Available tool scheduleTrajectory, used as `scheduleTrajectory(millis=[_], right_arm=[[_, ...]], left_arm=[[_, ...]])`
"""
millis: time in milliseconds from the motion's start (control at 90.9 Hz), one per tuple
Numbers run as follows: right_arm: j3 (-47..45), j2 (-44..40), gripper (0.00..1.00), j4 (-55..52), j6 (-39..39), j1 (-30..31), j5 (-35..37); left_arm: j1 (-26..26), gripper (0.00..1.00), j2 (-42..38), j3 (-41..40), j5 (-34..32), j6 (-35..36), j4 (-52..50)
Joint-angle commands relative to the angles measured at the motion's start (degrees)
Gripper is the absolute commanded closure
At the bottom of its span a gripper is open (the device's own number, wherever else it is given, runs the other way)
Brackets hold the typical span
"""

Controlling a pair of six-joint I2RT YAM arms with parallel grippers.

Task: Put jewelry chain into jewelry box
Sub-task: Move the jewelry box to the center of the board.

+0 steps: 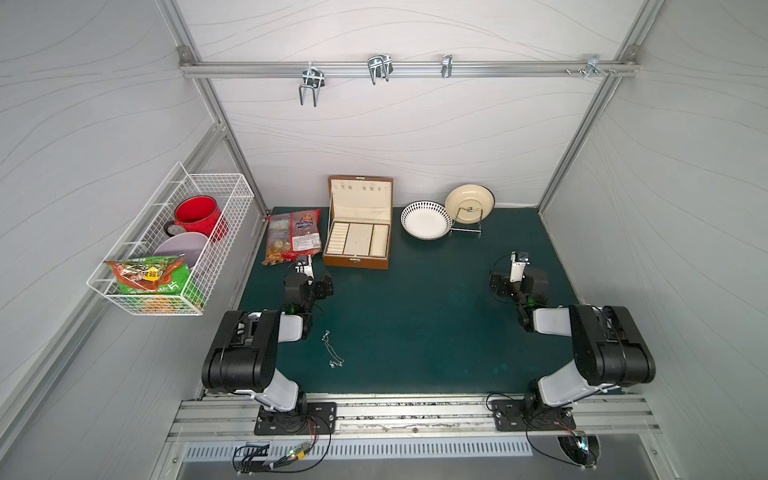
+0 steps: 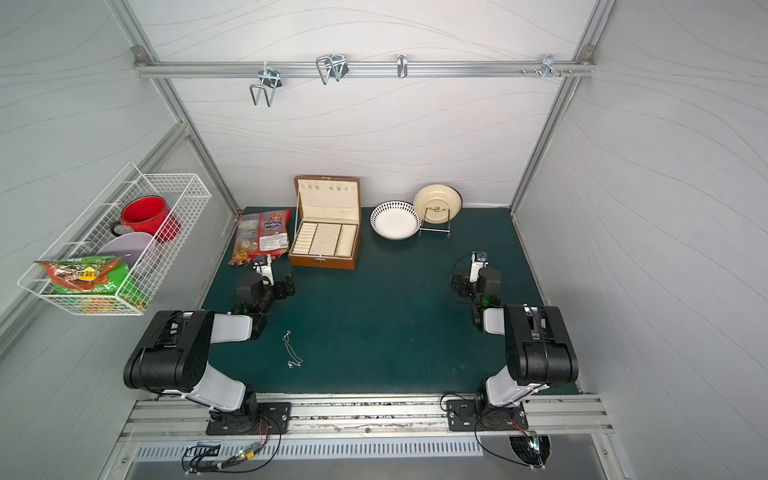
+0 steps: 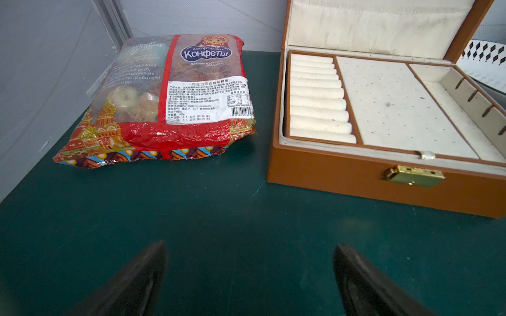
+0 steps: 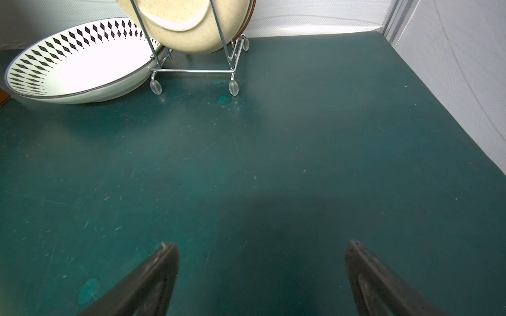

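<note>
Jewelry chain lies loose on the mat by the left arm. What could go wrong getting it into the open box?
The thin silvery jewelry chain lies flat on the dark green mat; the open left gripper may catch one strand or slip.
Dangling, it could drape over the front wall of the brown wooden jewelry box instead of dropping inside.
The red snack packet sits close beside the box; the arm might nudge it.

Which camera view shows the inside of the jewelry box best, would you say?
The left wrist view: the open jewelry box is close, its compartments and gold clasp clear. Both top views show it whole but small. The right wrist view shows nothing of its inside.
</note>
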Motion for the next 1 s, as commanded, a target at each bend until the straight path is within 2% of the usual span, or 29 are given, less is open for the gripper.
scheduleTrajectory(millis=[0, 539, 682, 726, 814, 902, 990], right_arm=[[0.7, 0.2, 0.01, 1.0, 0.7, -0.7, -1.5], [0.8, 0.3, 0.01, 0.9, 0.9, -1.3, -2.7], [0.3, -1.2, 0.01, 0.6, 0.7, -0.6, -0.4], [0.9, -4.0, 0.01, -3.1, 0.5, 0.0, 1.1], [4.9, -10.0, 0.01, -15.7, 3.1, 0.3, 4.5], [4.5, -15.8, 0.01, -17.5, 7.0, 0.0, 7.8], [4.7, -22.3, 0.01, -21.2, 16.9, -0.7, 11.2]], left_arm=[[0.1, 0.0, 0.0, 1.2, 0.1, 0.2, 1.9], [0.3, 0.0, 0.0, 1.3, 0.4, 0.0, 1.5], [0.3, 0.0, -0.5, 1.5, -0.7, -0.1, 1.2], [0.3, 0.0, -2.7, 3.4, -2.8, -1.0, -5.4], [0.3, 0.0, -7.2, 10.2, -11.3, -4.5, -21.2], [0.3, 0.0, -10.7, 14.4, -16.8, -8.6, -30.3], [0.3, 0.0, -13.1, 19.4, -19.0, -17.3, -41.6]])
